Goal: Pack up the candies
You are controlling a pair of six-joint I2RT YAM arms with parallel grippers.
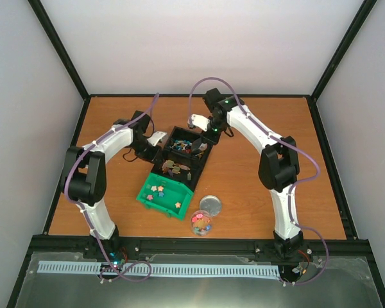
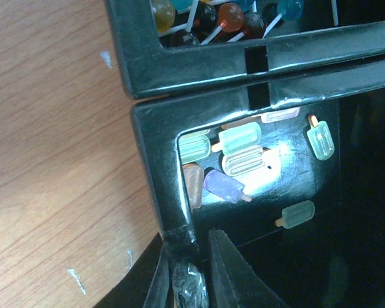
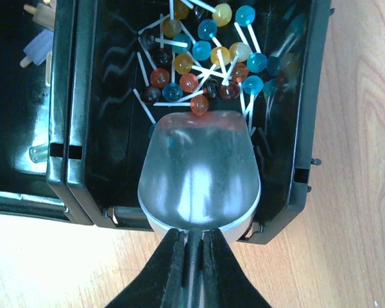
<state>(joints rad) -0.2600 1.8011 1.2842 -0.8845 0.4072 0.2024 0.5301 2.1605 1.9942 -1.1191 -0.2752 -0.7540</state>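
Note:
The candies (image 1: 159, 192), tiny stars in mixed colours, lie in a green tray (image 1: 147, 200) near the table's front. More candies fill a small clear jar (image 1: 201, 222), and its round silver lid (image 1: 210, 205) lies just behind it. My left gripper (image 1: 158, 149) (image 2: 191, 247) is shut on the side wall of the near black tray (image 2: 155, 173), one finger on each side. My right gripper (image 1: 206, 135) (image 3: 192, 240) is shut on the handle of a metal scoop (image 3: 199, 173). The scoop's mouth rests among lollipops (image 3: 205, 51) in the far black tray (image 3: 308, 128).
The near black tray holds small popsicle-shaped pieces (image 2: 240, 154). Both black trays stand together at mid-table behind the green tray. Black frame posts and white walls enclose the wooden table (image 1: 263, 199).

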